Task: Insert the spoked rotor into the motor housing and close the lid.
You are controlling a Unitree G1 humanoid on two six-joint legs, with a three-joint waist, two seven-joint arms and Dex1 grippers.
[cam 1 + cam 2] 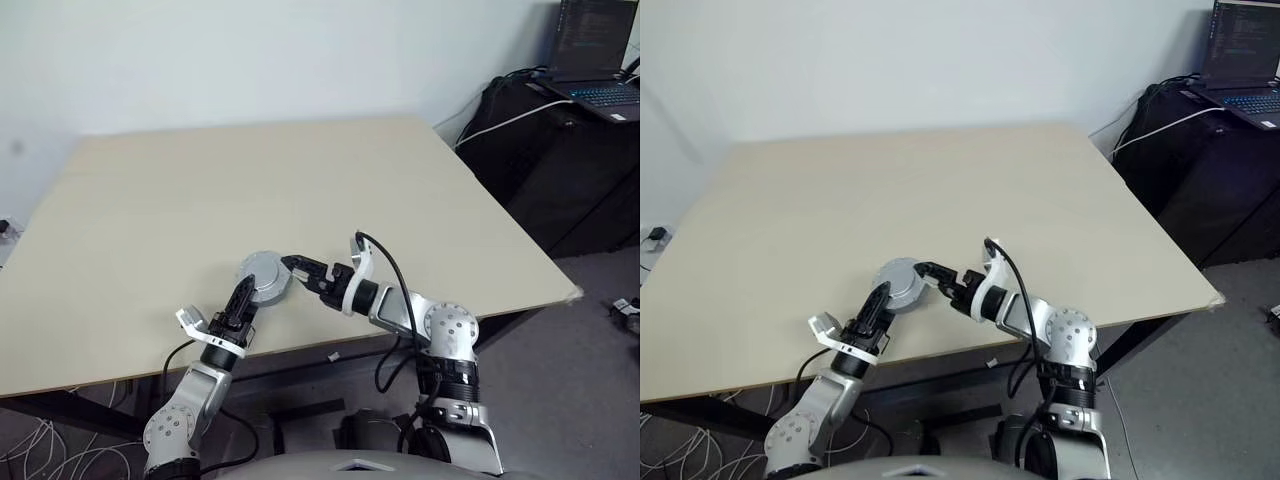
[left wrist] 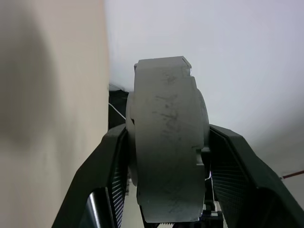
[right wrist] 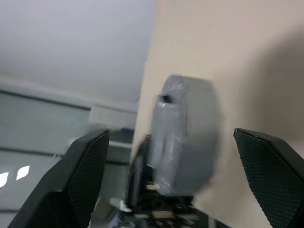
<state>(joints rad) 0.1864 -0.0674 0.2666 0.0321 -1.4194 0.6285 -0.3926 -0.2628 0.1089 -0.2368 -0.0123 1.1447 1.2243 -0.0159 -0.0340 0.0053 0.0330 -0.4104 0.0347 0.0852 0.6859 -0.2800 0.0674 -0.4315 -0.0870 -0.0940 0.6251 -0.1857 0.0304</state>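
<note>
A thick round silver-grey part (image 1: 266, 277) is held flat just above the beige table (image 1: 300, 180), near its front edge. I take it for the motor housing with the lid as its flat grey face; no copper windings show. The spoked rotor is hidden. My left gripper (image 1: 244, 294) is shut on this part from below, and its two black fingers (image 2: 111, 161) clamp the rim (image 2: 166, 147). My right gripper (image 1: 297, 267) is at the part's right side and stands open, with its fingers (image 3: 85, 161) spread wide and clear of the grey body (image 3: 185, 142).
The table's front edge (image 1: 300, 350) runs just under both grippers. To the right, beyond the table's edge, stands dark furniture (image 1: 560, 150) with an open laptop (image 1: 600, 50) and a white cable. Loose cables lie on the floor at lower left.
</note>
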